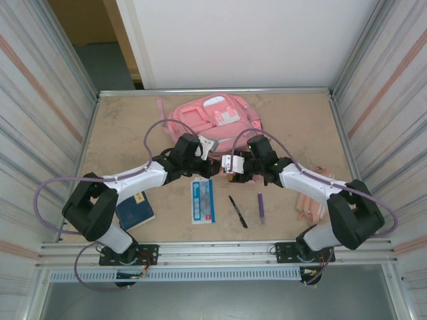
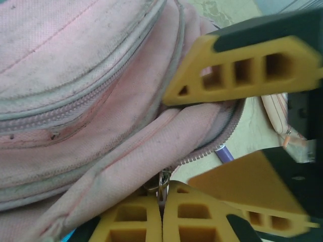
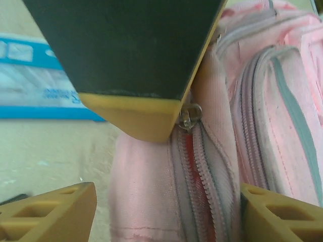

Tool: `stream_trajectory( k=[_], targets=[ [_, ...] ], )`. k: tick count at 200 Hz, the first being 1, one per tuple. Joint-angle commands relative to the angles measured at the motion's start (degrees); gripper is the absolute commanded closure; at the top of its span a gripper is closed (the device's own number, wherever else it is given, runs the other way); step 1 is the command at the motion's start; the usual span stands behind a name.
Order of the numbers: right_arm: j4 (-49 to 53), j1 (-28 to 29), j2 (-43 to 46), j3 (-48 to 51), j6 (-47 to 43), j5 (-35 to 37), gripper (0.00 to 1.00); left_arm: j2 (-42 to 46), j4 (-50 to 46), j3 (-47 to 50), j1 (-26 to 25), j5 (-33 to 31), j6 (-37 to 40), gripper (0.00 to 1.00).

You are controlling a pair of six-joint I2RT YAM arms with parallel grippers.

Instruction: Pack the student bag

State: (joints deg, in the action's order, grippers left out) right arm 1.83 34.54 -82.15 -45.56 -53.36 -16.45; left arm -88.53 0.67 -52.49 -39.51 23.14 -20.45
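Left pincer [image 2: 161,216]: pressed together, pinches the small metal zipper pull [image 2: 162,182] of the student bag [image 1: 213,115] between its yellow fingertips. Right pincer [image 3: 166,212]: spread wide, straddles the bag's near corner right beside that pull, grips nothing.

Nearest the arm bases, flat on the desk [image 1: 120,133], from left to right:
- a dark blue booklet [image 1: 135,211], partly under the left arm
- a blue-and-white packet [image 1: 202,200]
- a black pen [image 1: 237,211]
- a purple pen [image 1: 261,208], apart from the black one
- a pale pink striped pencil pouch, partly hidden by the right arm

Farther in, at mid-desk, both pincers tip to tip at the bag's near edge, arms angled inward from either side.

From the right wrist: the pull hanging at the tip of the left pincer's finger, a zipper track running from it toward the camera with a reddish strip along it. Cannot tell how far that zipper stands open.

Beyond the pincers, the student bag flat in the middle of the desk's far half, front pockets up. Toward its far side, a white-and-pink patch on one pocket. Off its far left corner, a pink strap on the desk.
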Motion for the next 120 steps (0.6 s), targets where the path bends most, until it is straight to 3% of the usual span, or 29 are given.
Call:
stream_trajectory(
  k=[1, 22, 48, 80, 120],
  targets=[
    [-1.9, 1.6, -3.0, -2.4, 1.7, 8.2, 0.43, 1.6, 3.4, -0.9, -0.5, 3.0, -0.2, 1.0],
    [1.4, 3.6, -4.2, -3.6, -1.5, 10.4, 0.78, 3.8, 2.3, 0.9, -0.1, 1.3, 1.1, 1.0],
    [2.6, 4.4, -1.9, -2.2, -3.7, 10.0, 0.99, 7.0, -1.9, 3.5, 4.5, -3.6, 2.8, 1.0],
    [3.9, 3.3, 2.8, -2.0, -3.7, 7.0, 1.0, 7.9, 1.8, 9.2, 18.2, -0.4, -1.3, 1.0],
    [12.2, 2.9, 7.7, -3.6, -9.3, 0.8, 1.0, 3.4, -2.9, 5.2, 27.5, -2.5, 0.3, 1.0]
  ],
)
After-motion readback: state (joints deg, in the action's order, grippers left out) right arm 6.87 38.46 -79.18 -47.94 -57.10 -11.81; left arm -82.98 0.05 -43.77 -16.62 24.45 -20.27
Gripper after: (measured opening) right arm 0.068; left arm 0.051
